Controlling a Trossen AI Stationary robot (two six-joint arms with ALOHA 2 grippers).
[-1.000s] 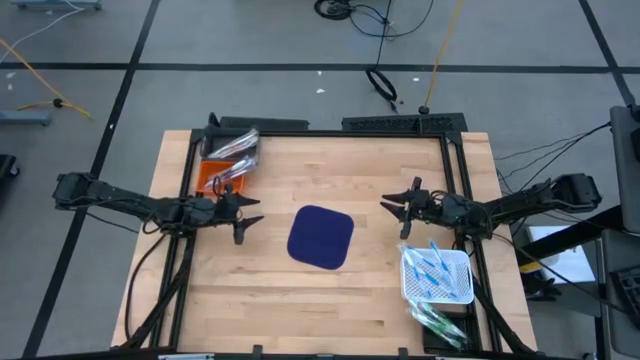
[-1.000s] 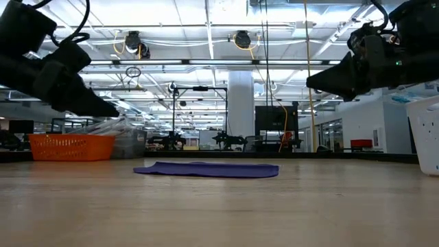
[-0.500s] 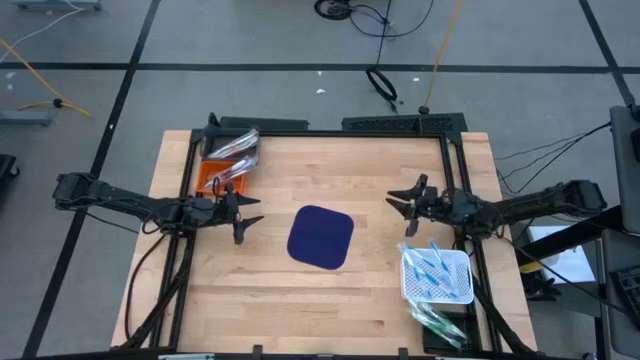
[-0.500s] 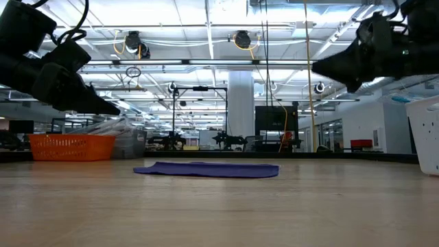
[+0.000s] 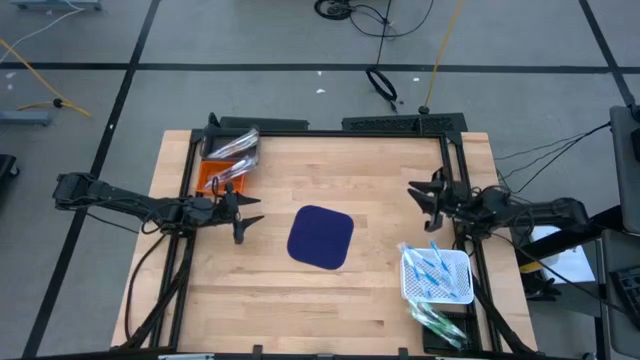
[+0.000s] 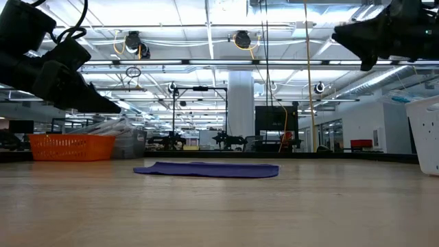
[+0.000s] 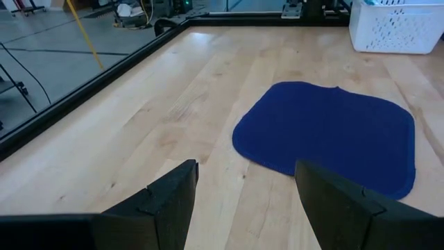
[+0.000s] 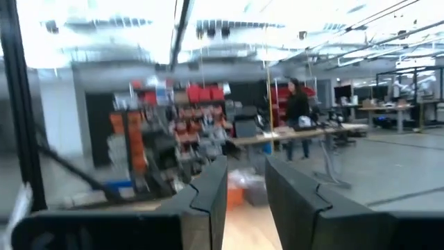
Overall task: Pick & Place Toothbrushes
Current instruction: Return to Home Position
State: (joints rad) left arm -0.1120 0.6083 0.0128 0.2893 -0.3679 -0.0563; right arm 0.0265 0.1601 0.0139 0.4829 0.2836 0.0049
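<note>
Well, you can't see into all of the orange bin [image 5: 208,178] — clear wrappers [image 5: 238,146] cover part of it. Blue toothbrushes [image 5: 434,266] lie in the white basket [image 5: 466,292] near the right arm. Left gripper [image 5: 248,212] hovers beside the mat [image 5: 320,237], fingers spread, empty; right gripper [image 5: 425,200] hangs high, fingers mostly shut — empty too.

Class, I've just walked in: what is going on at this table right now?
Neither gripper holds anything. The left gripper hangs open over the table between the orange bin and the blue mat. The right gripper, mostly shut, is near the table's right edge, by the white basket where blue toothbrushes lie.
</note>
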